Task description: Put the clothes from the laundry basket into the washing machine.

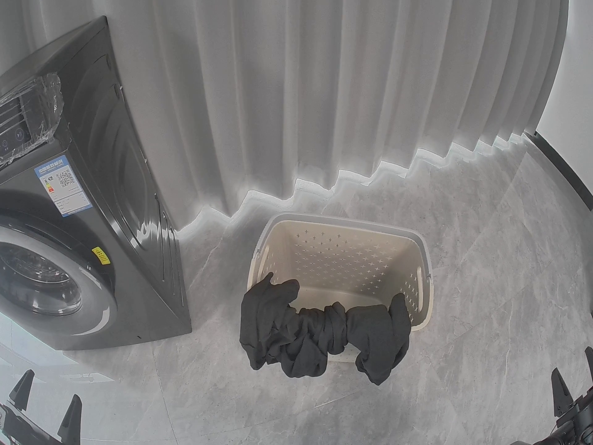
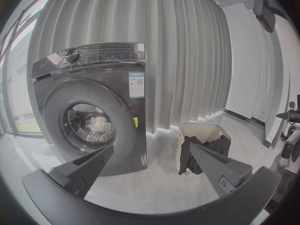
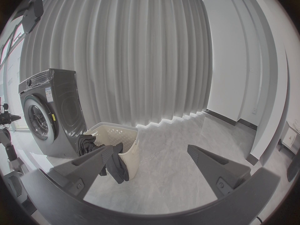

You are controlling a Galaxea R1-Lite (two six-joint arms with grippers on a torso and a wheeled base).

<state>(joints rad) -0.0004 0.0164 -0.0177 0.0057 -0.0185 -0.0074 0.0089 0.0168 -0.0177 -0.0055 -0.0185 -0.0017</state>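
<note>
Clothes, dark and bunched, hang over the near rim of the cream laundry basket. The basket stands on the grey floor beside the washing machine, before a white curtain. The left gripper and right gripper sit low, well apart from the basket, fingers spread wide and holding nothing.

On the grey stone floor before you stand a dark washing machine, left, and a cream laundry basket nearby.
</note>
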